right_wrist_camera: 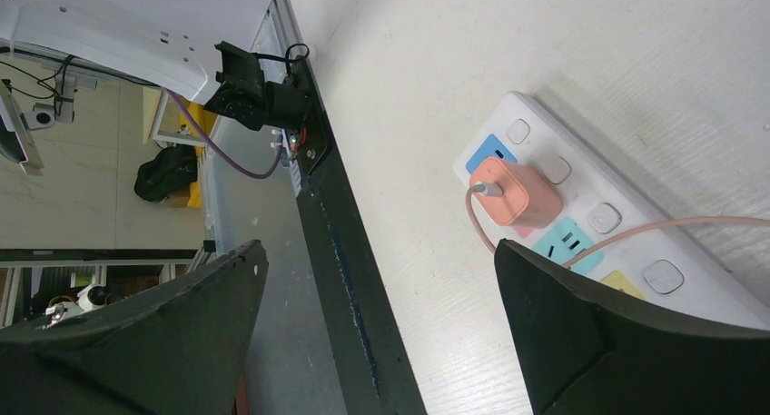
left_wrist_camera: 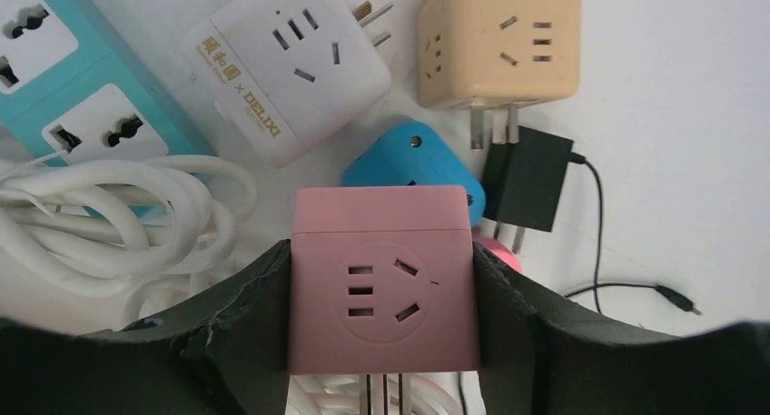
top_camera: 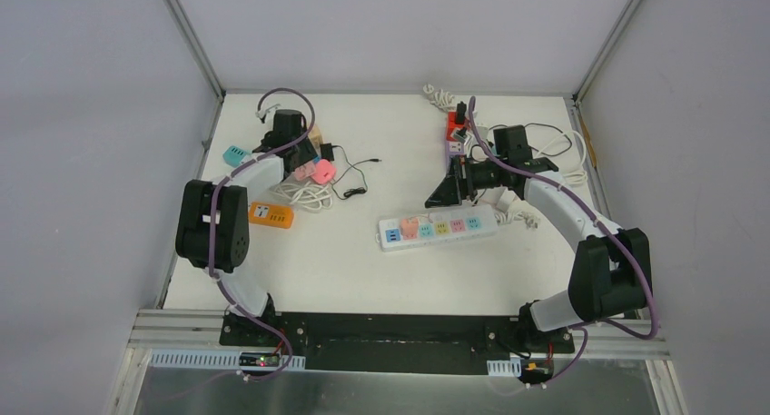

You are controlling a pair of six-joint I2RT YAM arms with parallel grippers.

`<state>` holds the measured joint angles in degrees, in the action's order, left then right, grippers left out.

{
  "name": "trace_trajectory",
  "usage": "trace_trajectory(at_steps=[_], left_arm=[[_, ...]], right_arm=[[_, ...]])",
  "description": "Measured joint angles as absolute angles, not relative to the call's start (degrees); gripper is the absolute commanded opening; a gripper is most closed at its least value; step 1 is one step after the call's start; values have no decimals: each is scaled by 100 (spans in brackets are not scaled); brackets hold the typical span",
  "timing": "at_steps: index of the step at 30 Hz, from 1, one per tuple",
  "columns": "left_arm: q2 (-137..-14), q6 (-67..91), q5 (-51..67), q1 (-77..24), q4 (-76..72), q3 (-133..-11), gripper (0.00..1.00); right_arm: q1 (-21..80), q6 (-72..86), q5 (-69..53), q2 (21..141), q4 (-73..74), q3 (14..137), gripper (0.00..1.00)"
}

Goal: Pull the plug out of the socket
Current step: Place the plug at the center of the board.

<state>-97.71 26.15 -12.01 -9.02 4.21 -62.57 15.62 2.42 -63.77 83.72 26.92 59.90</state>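
The white table carries everything. The right gripper hangs just past the far edge of the long white plastic power strip with pastel sockets. Its black fingers are spread wide with nothing between them (its wrist camera looks through the gap at the strip). The left gripper sits well to the left of the strip and farther back. Its fingers press flat against both sides of a pink plastic cube adapter, which it grips firmly. In that same cluster left of the strip lie a loose coil of white cable, a white cube adapter and a beige cube adapter. A flat orange socket block rests left of the strip, level with it. The small peach-orange plastic charger plug is seated in the strip, in the second socket from its left end in the top view. A pale pink cord runs off from the plug. Neither gripper touches the plug, and the right one is near it but apart.
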Motion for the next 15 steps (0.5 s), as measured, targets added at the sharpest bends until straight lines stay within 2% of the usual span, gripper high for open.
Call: trace_trajectory(at_steps=[2,5,11,15], left_arm=[[-9907,2635,-1236,-902,539,-6320,41],[-10025,2646,-1291,-904,600,-6447,67],[-10036,2705,-1406,-904,674,-6508,90],[-9883,2766,-1448,-904,840,-6510,96]], right_arm=[[1559,233,-6375,8372,2698,5990,100],[1555,200,-6372,8372,2729,5990,100],[1522,97,-6359,8372,2790,6003,100],[1496,-45,-6320,8372,2884,6075,100]])
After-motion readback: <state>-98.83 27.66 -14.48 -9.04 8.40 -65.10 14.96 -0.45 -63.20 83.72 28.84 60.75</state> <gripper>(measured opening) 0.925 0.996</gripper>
